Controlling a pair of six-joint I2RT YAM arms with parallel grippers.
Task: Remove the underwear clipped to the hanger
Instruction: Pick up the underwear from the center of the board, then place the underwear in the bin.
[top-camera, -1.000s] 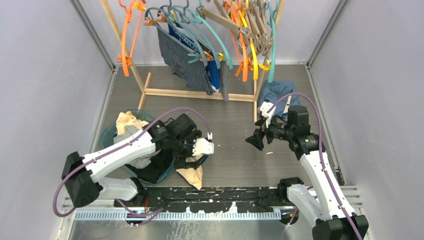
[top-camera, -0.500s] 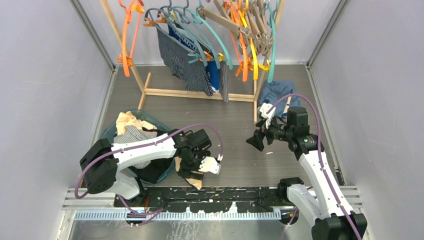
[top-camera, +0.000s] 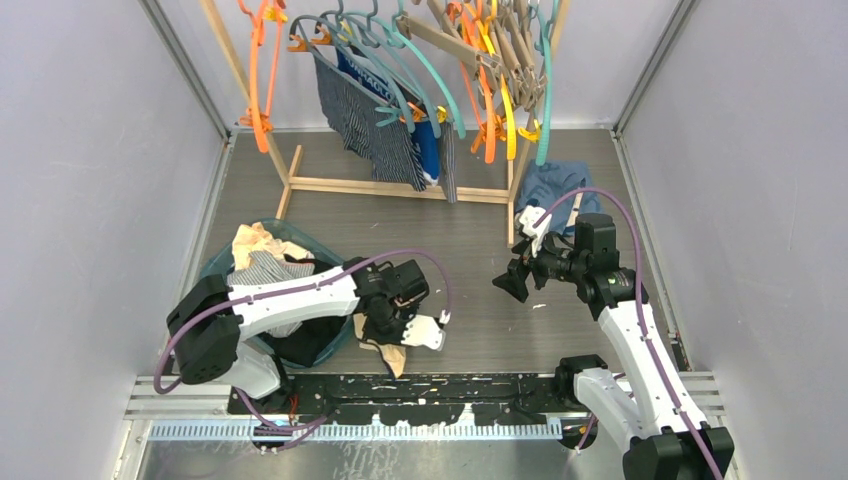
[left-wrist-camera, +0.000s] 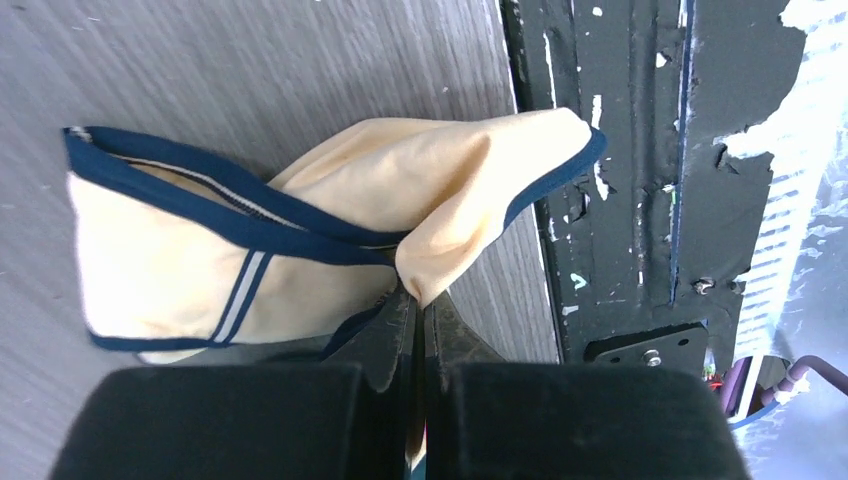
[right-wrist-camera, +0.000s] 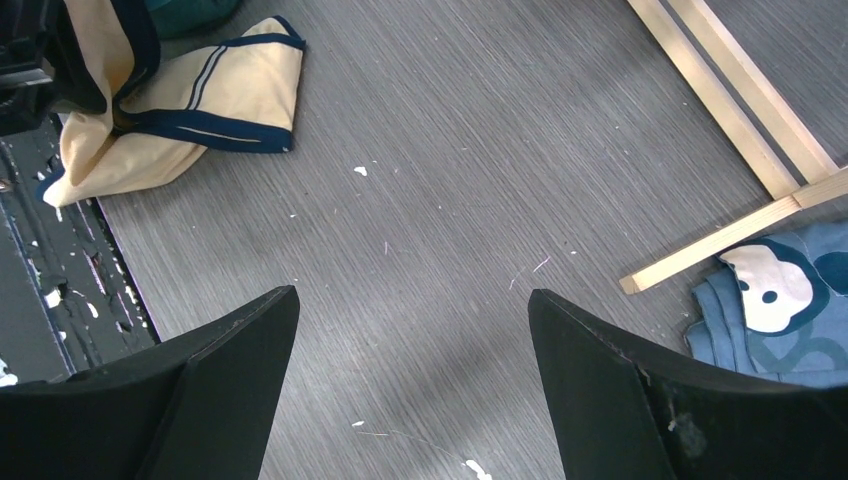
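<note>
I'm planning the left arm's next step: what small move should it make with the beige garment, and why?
Probably lift slightly and swing toward the basket: the left gripper has its jaws shut on a fold of the beige underwear, which lies on the table beside the basket.

Left gripper (left-wrist-camera: 420, 300) pinched tight, arm folded low; right gripper (right-wrist-camera: 412, 295) spread wide, arm sharply bent.
</note>
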